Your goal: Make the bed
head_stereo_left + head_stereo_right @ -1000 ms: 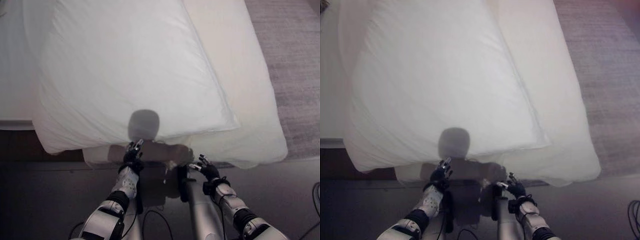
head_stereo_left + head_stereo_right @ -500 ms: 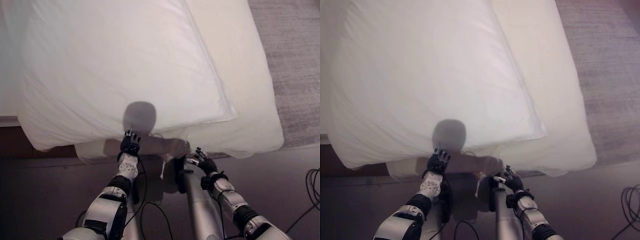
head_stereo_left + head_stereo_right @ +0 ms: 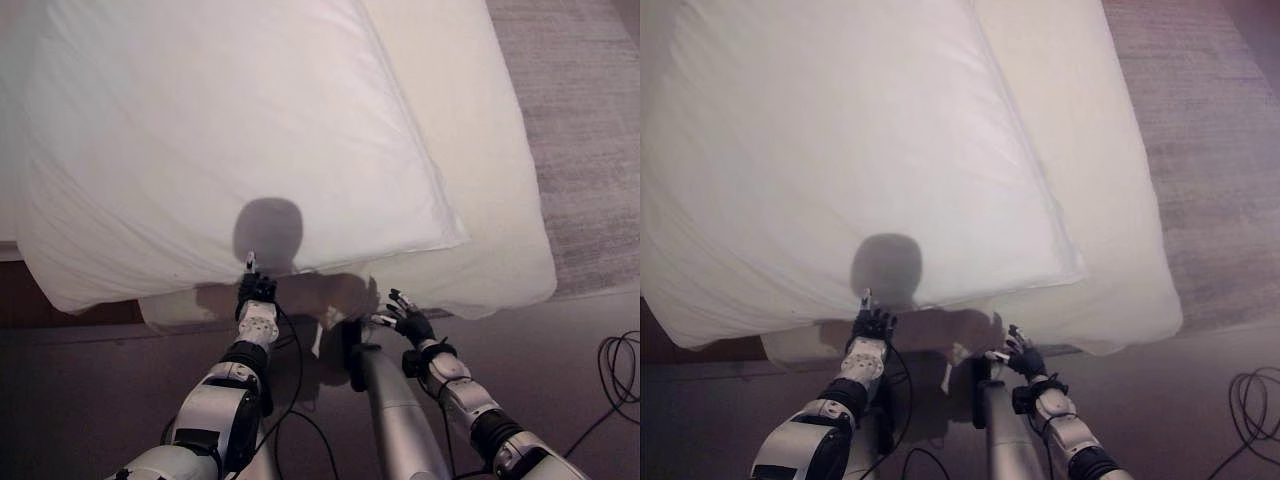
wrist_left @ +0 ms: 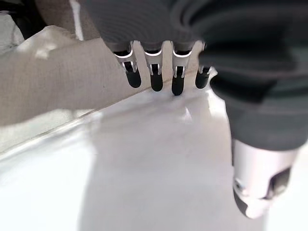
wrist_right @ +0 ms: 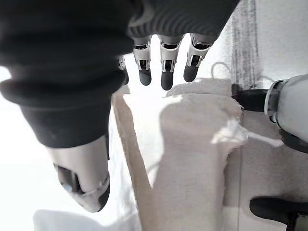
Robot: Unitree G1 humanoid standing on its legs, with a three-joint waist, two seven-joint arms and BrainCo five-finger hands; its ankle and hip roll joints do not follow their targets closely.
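Left eye view: you stand at the near edge of the bed, both arms low. The big white rumpled duvet (image 3: 230,130) lies skewed across the cream mattress (image 3: 470,170), so a bare strip shows along its right side and its near edge overhangs. That skew is likely why you're here: the cover needs pulling square.

Your left hand (image 3: 256,295) is up at the duvet's near hem, fingers (image 4: 154,79) straight and released, tips at or just touching the white fabric where it meets the beige bed-base cover (image 4: 57,77). Nothing grasped; it reads as reaching for a pinch of the hem.

Your right hand (image 3: 408,322) sits lower, just below the mattress's overhanging corner, fingers (image 5: 166,72) straight and loose too, thumb apart, holding nothing. The right wrist view shows them over the beige fabric and white sheet edge, no contact I can confirm.

Grey carpet (image 3: 590,130) lies right of the bed.

Judgement: you're set to grab the hem with both hands; mind the loose fabric slipping out.
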